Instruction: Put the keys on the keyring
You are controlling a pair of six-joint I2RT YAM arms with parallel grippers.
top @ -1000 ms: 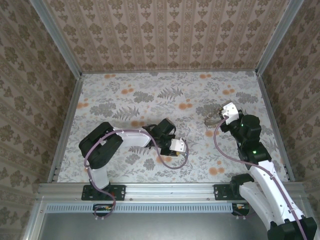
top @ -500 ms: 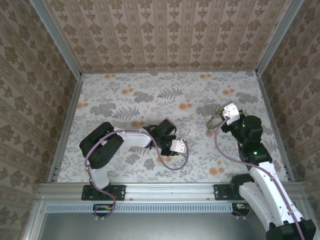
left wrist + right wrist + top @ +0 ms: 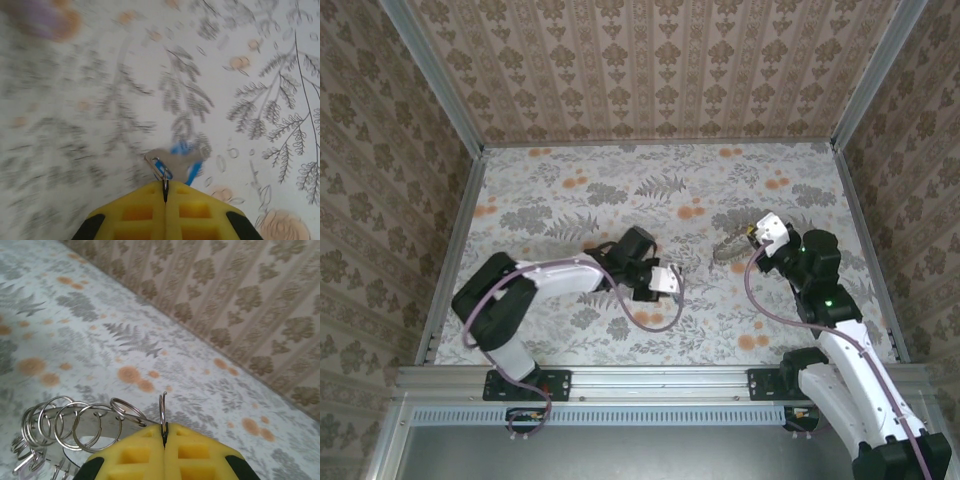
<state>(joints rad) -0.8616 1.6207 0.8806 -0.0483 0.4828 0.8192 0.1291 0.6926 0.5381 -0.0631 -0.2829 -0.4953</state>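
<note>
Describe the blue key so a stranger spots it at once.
Find the left gripper near the middle of the floral table. At the tips of its shut yellow fingers is the key: small, grey metal with a bright blue plastic head, the one blue spot on the grey-and-orange print.

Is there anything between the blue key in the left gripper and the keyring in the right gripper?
Nothing visible. Seen from above, bare table lies between the left gripper, holding the blue key, and the keyring pinched by the right gripper.
</note>
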